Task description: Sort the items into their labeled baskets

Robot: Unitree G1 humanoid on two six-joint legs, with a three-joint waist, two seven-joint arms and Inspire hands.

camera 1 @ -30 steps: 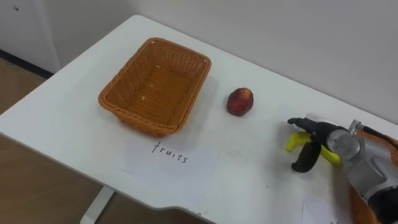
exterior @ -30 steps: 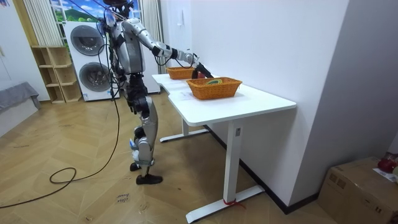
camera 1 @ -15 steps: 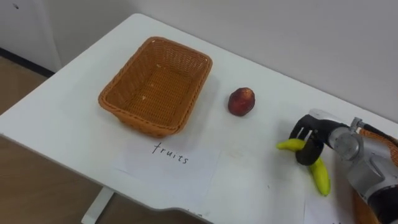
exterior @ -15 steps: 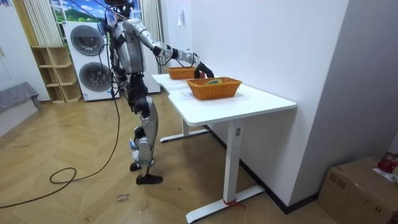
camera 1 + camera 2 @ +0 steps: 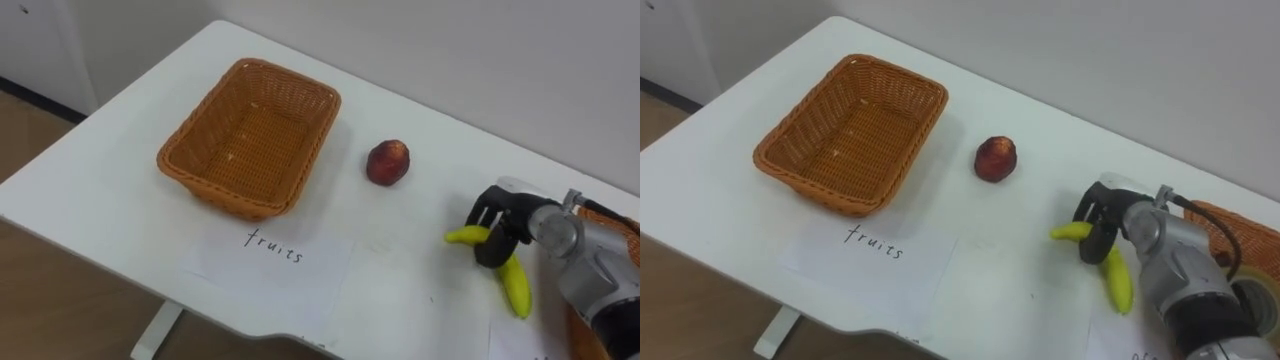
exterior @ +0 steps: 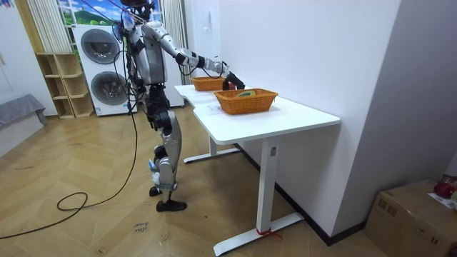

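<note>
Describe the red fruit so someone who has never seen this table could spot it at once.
On the white table, find the empty wicker basket at the left. Just right of it, alone on the bare tabletop, lies the red fruit. It is small, round and dark red, unlike the long yellow banana held in the robot's right hand farther right.
</note>
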